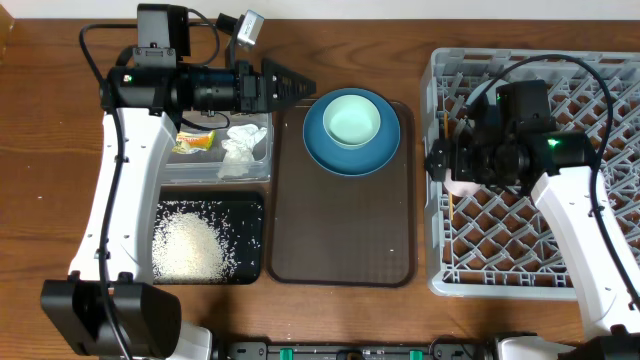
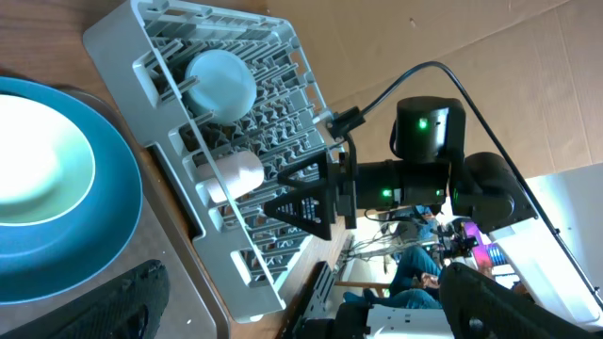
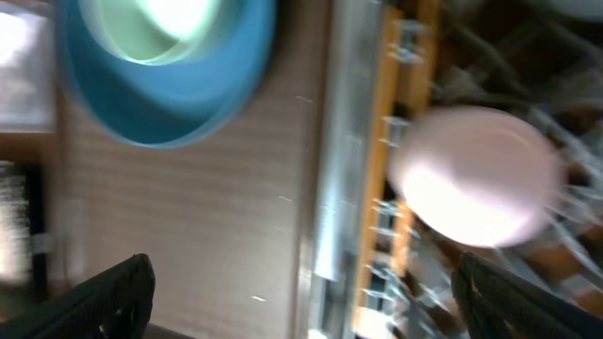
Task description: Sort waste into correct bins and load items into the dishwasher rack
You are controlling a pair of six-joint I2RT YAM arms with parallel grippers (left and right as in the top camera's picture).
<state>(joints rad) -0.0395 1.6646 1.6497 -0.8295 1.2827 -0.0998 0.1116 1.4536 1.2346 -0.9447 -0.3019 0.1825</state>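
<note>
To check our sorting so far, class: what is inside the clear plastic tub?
The clear tub holds a yellow-green-orange snack wrapper and a crumpled white tissue. Its far end is covered by the left arm, so anything there cannot be seen.

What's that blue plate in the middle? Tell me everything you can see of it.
The blue plate is round, glossy and ceramic-looking, with a raised rim. It lies flat, right way up, at the far end of the brown serving tray. A mint-green bowl sits on it, toward its far side. The left gripper, open, points at its far-left rim without touching it.
</note>
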